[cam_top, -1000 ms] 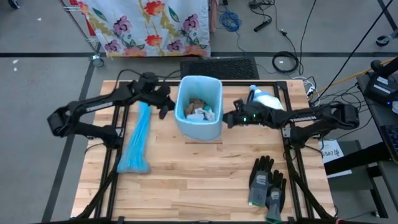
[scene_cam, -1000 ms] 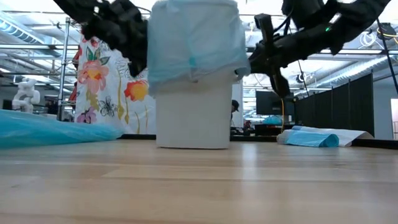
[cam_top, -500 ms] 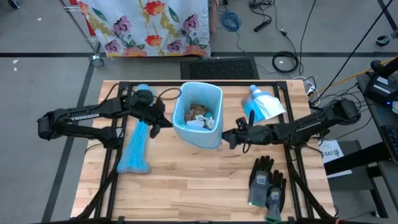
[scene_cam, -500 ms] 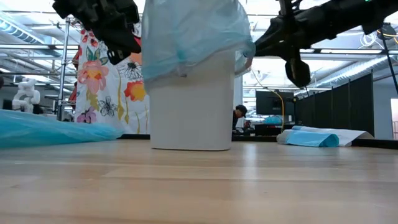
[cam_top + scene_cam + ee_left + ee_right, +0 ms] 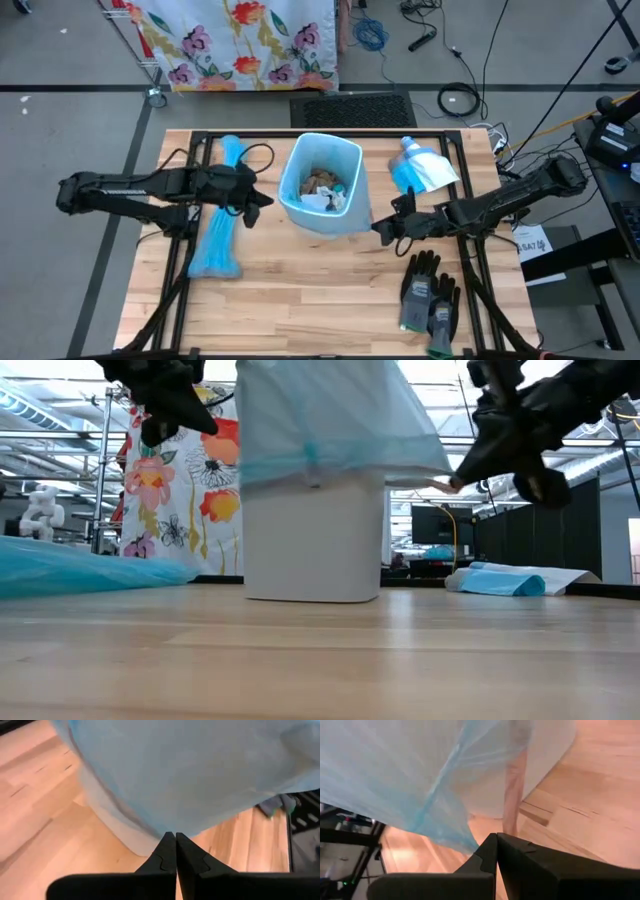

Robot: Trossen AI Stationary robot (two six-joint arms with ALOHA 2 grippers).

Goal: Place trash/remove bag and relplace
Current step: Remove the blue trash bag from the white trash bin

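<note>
A: Wooden table [image 5: 300, 290] w/ black frame, grey floor around, flowered cloth [image 5: 240, 40] behind. White bin [image 5: 320, 185] sits mid-table, lined w/ thin blue bag [image 5: 330, 420]. Trash [image 5: 322, 188] is inside it: brown paper wads, white and blue bits. Spare folded bag [image 5: 220, 225] lies on the table on the left arm's side; blue-white packet [image 5: 422, 170] at the back on the right arm's side; grey-black gloves [image 5: 430, 295] at the front.

B: Risks from here?

A: Judgement only. 1) Film is thin and the right gripper's pinch is small, at the very edge, so it could tear or slip out if the pull is uneven. 2) Bin looks tilted in high view; if the bag drags on the rim the bin could tip or slide and spill scraps. 3) Arms pulling apart sideways rather than up would stretch the bag mouth, not lift it out.

B: Grippers?

A: Left gripper [image 5: 175, 851]: fingers fully closed, tips pressed together, nothing pinched between them, beside the bin's wall on its own side. Right gripper [image 5: 496, 851]: also fully closed, a drawn-out point of blue film caught at the tips, just beside the bin's other side. Low view shows the bag's skirt pulled outward toward the right gripper.

B: Stage?

A: Prob. bag removal just starting; bag not yet out of the bin, replacement not touched.
</note>
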